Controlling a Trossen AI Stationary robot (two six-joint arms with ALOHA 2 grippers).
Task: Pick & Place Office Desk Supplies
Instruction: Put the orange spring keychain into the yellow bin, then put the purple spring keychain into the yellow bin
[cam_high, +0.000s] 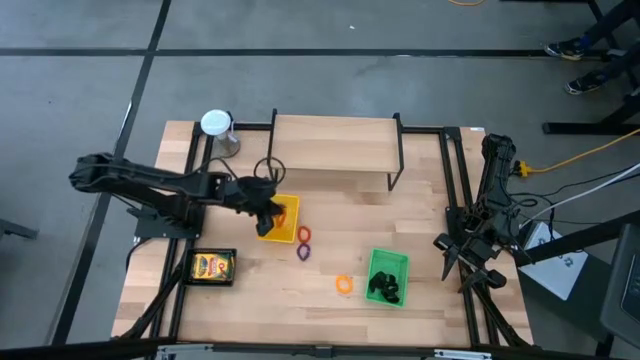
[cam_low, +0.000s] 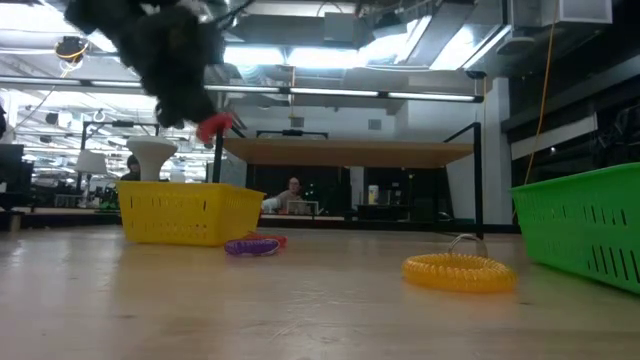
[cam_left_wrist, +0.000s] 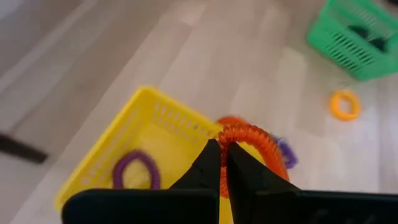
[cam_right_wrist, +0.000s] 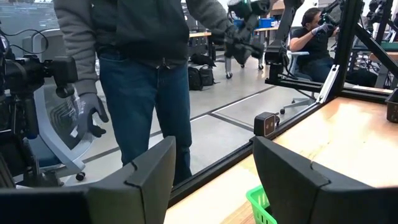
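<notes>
Wooden table (cam_high: 330, 300), left arm out over the yellow tray (cam_left_wrist: 112, 158), left gripper (cam_left_wrist: 222, 163) pinching an orange ring (cam_left_wrist: 252, 140) above it, a purple ring (cam_left_wrist: 134, 171) inside. Right gripper (cam_right_wrist: 211, 174) part open, empty, at the right edge. Box (cam_high: 212, 266) print unreadable; clips (cam_high: 384, 288) just dark shapes in the green tray (cam_high: 388, 262).

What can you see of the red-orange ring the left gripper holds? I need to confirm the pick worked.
The red-orange ring is a thin coiled loop, plastic by its look. The shut fingers of the left gripper pinch it at one side, and it hangs in the air above the yellow tray, touching nothing else. A purple ring lies inside that tray.
</notes>
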